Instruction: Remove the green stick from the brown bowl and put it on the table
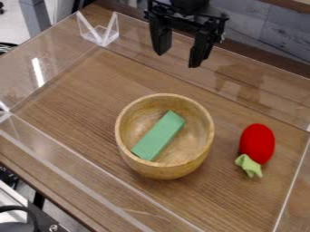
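Claw (179,52) hangs above the far part of the table (85,95), pointing down, its two dark fingers spread wide with nothing between them, well apart from the brown bowl (165,136). Green stick (159,135) lies flat inside the bowl, the only thing in it, long axis on a diagonal from near-left to far-right, its ends close to the inner wall. Red strawberry toy (255,149) sits on the tabletop just right of the bowl, green stem toward the near side.
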You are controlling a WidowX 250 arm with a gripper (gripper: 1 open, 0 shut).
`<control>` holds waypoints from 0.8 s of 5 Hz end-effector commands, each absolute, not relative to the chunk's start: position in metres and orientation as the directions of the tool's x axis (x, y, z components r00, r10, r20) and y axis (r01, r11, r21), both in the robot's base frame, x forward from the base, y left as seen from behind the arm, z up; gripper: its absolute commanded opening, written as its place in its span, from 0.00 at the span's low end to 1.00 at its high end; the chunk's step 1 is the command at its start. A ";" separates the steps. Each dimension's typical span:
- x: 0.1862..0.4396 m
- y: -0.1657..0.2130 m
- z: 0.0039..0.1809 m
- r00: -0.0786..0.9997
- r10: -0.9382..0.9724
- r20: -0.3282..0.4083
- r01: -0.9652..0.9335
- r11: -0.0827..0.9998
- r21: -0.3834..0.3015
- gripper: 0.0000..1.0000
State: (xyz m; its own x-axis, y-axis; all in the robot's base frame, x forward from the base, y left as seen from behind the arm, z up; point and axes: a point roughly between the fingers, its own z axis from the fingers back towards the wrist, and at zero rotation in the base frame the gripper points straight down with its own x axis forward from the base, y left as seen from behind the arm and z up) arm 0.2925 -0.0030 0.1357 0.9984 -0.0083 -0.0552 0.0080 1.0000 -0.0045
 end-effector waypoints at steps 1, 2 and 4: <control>0.283 -0.004 0.111 0.994 -0.071 -0.080 0.071 0.997 -0.005 1.00; 0.269 0.001 0.092 0.995 -0.046 -0.091 0.047 0.999 0.009 1.00; 0.264 -0.005 0.070 0.999 0.009 -0.043 -0.009 1.000 0.009 1.00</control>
